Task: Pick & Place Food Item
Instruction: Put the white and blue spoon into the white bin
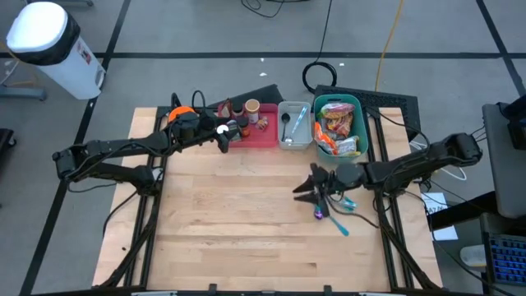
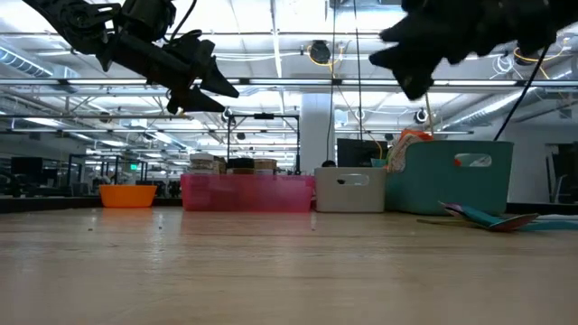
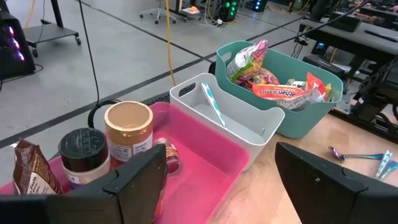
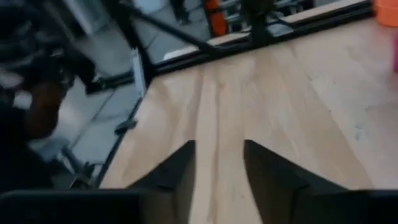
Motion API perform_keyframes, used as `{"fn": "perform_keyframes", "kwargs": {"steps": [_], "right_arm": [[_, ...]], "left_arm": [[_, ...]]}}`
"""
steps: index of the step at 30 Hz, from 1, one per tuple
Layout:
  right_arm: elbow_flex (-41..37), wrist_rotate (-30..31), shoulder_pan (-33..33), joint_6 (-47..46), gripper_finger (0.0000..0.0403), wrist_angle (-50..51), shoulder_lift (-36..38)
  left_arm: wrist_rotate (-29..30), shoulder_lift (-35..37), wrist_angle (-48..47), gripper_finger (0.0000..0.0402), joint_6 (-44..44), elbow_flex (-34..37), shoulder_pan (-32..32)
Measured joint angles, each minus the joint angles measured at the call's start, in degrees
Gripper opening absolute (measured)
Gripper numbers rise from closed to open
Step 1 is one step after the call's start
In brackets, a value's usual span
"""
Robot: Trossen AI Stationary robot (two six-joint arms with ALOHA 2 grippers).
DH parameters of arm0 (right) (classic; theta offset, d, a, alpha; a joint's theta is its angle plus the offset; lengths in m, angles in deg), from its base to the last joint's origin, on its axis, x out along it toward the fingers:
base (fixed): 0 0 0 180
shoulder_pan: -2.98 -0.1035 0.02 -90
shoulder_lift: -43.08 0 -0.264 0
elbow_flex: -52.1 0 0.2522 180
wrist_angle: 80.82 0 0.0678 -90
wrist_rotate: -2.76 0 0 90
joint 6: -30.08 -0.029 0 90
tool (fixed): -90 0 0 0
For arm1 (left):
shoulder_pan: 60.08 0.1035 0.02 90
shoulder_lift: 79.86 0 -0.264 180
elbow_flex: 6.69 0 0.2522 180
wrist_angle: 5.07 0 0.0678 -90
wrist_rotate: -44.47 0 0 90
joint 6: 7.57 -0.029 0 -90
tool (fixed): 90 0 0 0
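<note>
Left end effector (image 3: 221,180) hovers wide open; right end effector (image 4: 219,163) hangs empty, fingers slightly parted.

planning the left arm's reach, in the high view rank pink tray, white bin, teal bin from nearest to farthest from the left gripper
From the left gripper:
1. pink tray, right beside it.
2. white bin, middle of the row.
3. teal bin, far end, by the right arm.

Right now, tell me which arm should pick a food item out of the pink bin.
Left. Its hand hovers open at the pink bin, jars just ahead in its wrist view. The right hand is over bare table, facing away.
</note>
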Motion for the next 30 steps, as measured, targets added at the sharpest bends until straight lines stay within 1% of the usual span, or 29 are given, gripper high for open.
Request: {"fn": "perform_keyframes", "kwargs": {"steps": [1, 3, 5, 7, 9, 10, 12, 14, 16, 19, 21, 27, 30], "right_arm": [[1.4, -0.2, -0.9, 1.4, 0.0122, 1.4, 0.0], [5.8, 1.3, -2.8, 4.5, 0.0161, 9.3, 0.0], [11.6, 6.5, -5.1, 7.2, 0.0197, 23.6, 0.0], [17.3, 13.8, -7.2, 7.8, 0.0223, 40.8, -0.2], [20.5, 20.5, -8.8, 5.0, 0.0236, 54.7, -0.6], [20.8, 22.4, -9.5, 2.5, 0.0239, 59.9, -0.6], [20.5, 22.9, -10.2, -3.0, 0.0238, 66.7, -0.7], [19.4, 20.9, -10.9, -8.0, 0.0231, 72.1, -0.7], [17.3, 17.0, -11.6, -11.2, 0.0220, 75.9, -0.7], [13.3, 10.5, -12.7, -14.8, 0.0203, 76.5, -0.7], [10.6, 8.0, -13.3, -15.9, 0.0194, 76.4, -0.7], [6.2, 6.6, -13.4, -17.4, 0.0164, 74.1, -0.7], [4.3, 6.6, -13.4, -17.4, 0.0148, 71.5, -0.7]], "left_arm": [[0.0, 0.0, 0.0, 0.0310, 0.0, 0.0, 0.0], [0.0, 0.0, 0.0, 0.0310, 0.0, 0.0, 0.0], [0.0, 0.0, 0.0, 0.0310, 0.0, 0.0, 0.0], [0.0, 0.0, 0.0, 0.0310, 0.0, 0.0, 0.0], [0.0, 0.0, 0.0, 0.0310, 0.0, 0.0, -0.1], [0.0, 0.0, 0.0, 0.0310, 0.0, 0.0, -0.1], [0.0, 0.0, 0.0, 0.0310, 0.0, 0.0, -0.3], [0.0, 0.0, 0.0, 0.0310, 0.0, 0.0, -0.3], [0.0, 0.0, 0.0, 0.0310, 0.0, 0.0, -0.3], [0.0, 0.0, 0.0, 0.0310, 0.0, 0.0, -0.3], [0.0, 0.0, 0.0, 0.0310, 0.0, 0.0, -0.3], [0.1, 0.0, 0.0, 0.0310, 0.0, 0.0, -0.3], [0.1, 0.0, 0.0, 0.0310, 0.0, 0.0, -0.3]]}}
